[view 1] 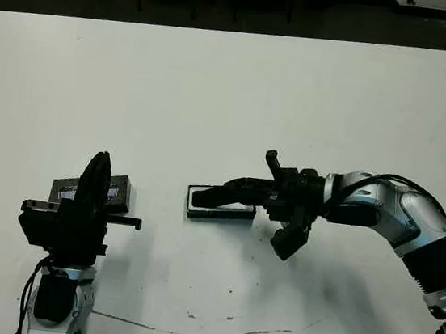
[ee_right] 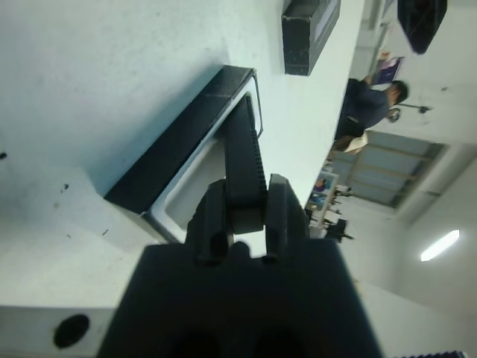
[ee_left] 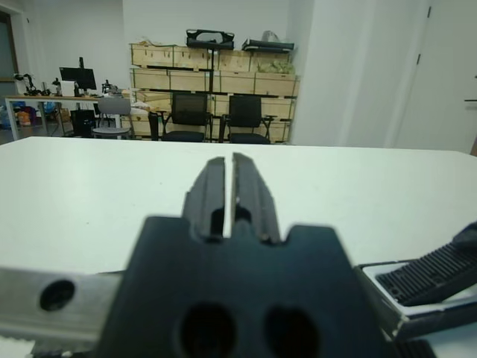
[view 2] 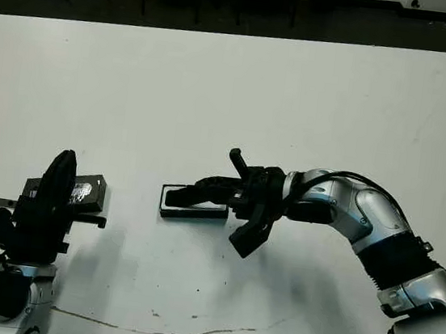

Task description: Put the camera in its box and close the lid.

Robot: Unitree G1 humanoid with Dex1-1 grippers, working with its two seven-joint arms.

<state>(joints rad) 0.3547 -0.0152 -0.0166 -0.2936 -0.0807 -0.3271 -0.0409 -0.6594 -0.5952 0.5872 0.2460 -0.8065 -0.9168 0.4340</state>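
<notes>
Black ridged camera (ee_right: 243, 160) tilted into white-lined box (ee_right: 182, 160).

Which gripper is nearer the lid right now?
Left. The left gripper hangs just in front of the lid, partly hiding it. The right gripper is off to the lid's right, over the box, holding the camera.

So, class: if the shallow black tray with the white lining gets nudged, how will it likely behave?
The shallow black tray with white lining probably slides rather than tips, since it lies flat and low on the smooth white table. Its walls look thin, so it is likely light. Nothing braces it where the right gripper holds the flat black ridged camera into it.
</notes>
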